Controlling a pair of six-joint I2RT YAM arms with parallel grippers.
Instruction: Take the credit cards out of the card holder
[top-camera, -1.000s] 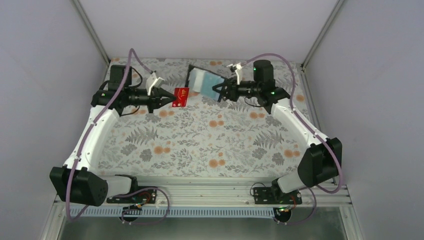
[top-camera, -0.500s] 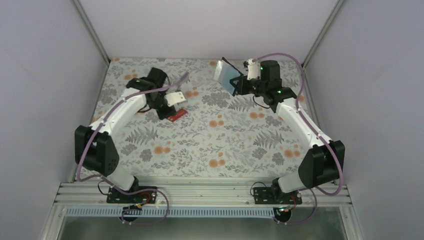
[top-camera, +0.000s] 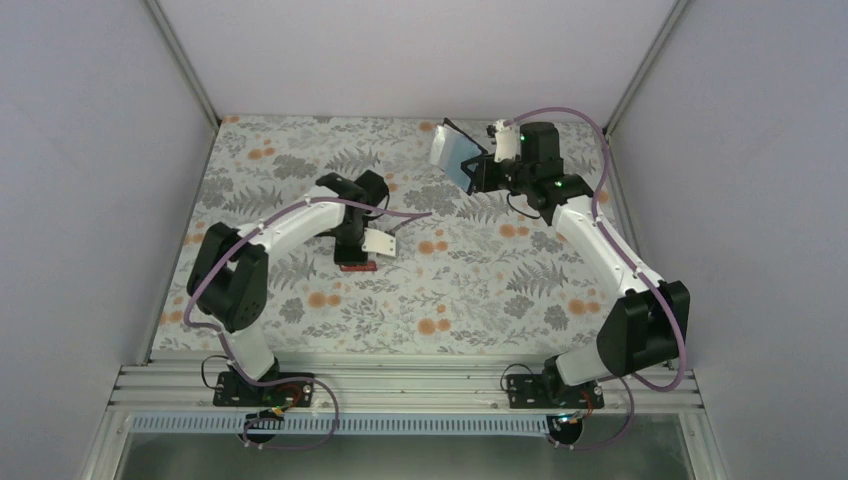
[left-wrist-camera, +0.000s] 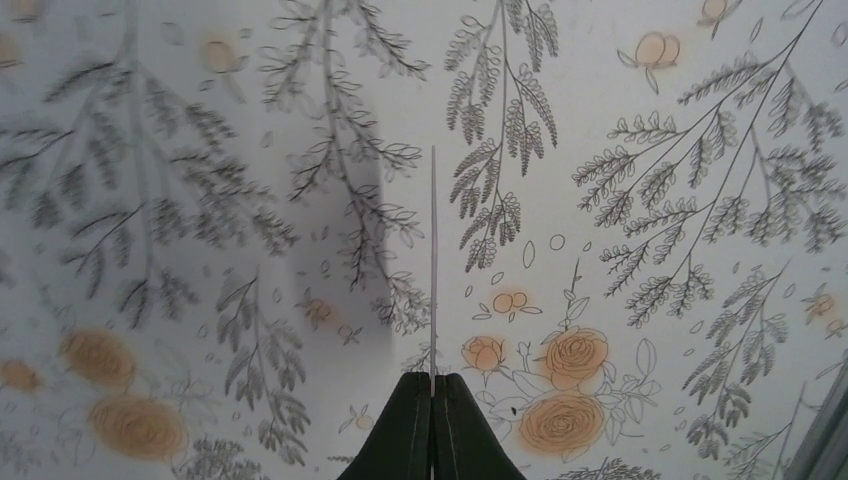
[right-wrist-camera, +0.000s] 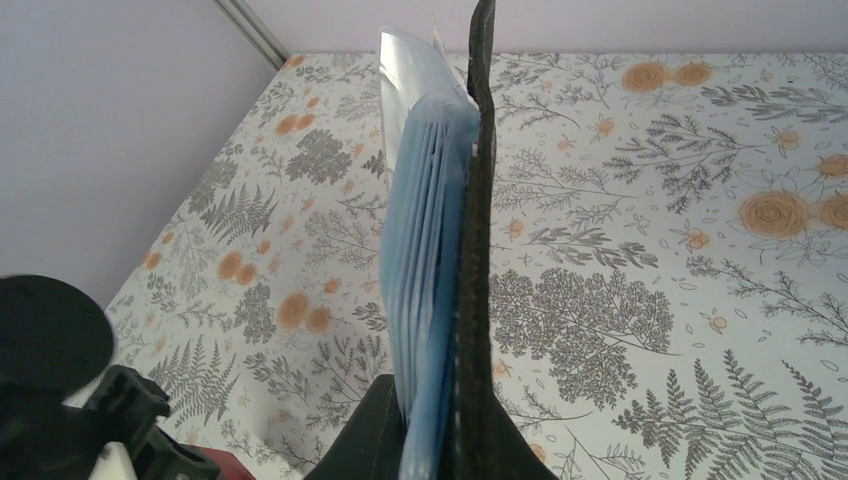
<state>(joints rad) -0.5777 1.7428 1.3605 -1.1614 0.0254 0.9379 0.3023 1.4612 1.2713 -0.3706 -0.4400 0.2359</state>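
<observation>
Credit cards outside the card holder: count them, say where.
1: the red card, pinched in the left gripper down at the table. More may sit hidden inside the card holder in the right gripper.

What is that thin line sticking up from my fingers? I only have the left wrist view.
Observer: It's the red card seen edge-on. The top view shows its red face, pinched in the left fingers low over the table.
Operator: Where's the card holder?
Observer: Out of your view. The right fingers hold the card holder raised near the back right of the table.
Operator: Anything left inside it?
Observer: The right wrist view shows pale blue layers packed inside it. How many of them are cards, I can't tell.
</observation>
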